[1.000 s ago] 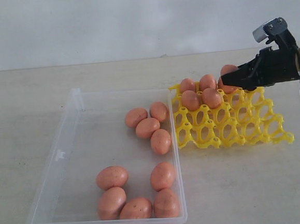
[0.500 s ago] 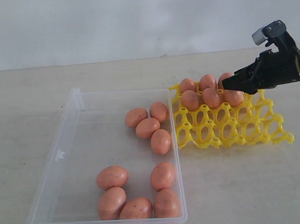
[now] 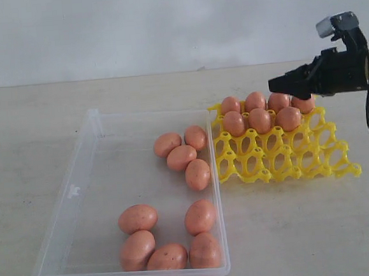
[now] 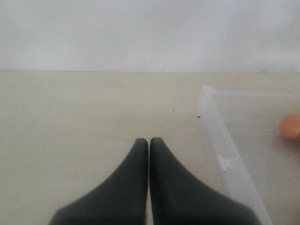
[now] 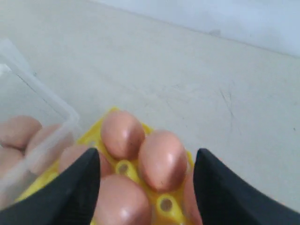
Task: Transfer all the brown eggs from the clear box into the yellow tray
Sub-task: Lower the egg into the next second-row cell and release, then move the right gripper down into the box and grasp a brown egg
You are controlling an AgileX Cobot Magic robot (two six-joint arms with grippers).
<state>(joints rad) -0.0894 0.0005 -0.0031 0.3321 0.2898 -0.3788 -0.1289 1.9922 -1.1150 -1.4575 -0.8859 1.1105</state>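
Observation:
The clear box [image 3: 84,160] lies on the left and holds several brown eggs [image 3: 181,157] in two clusters. Beside it, the yellow tray [image 3: 282,159] carries several eggs [image 3: 260,120] in its two back rows. My right gripper [image 3: 275,82] hovers open just above those rows with nothing between its fingers. In the right wrist view, the right gripper [image 5: 146,157] spreads wide over seated eggs [image 5: 161,159] and yellow lattice [image 5: 165,205]. My left gripper [image 4: 149,140] is shut and empty, over the table beside the box corner [image 4: 211,112]. It is out of the exterior view.
The tray's two front rows of cups [image 3: 289,165] stand empty. A latch tab [image 3: 73,191] sticks out on the box's left wall. One egg [image 4: 290,126] peeks in at the edge of the left wrist view.
The right gripper has let go of an egg, which now sits in the tray's second row. The gripper has risen, open. The left gripper's state is unchanged.

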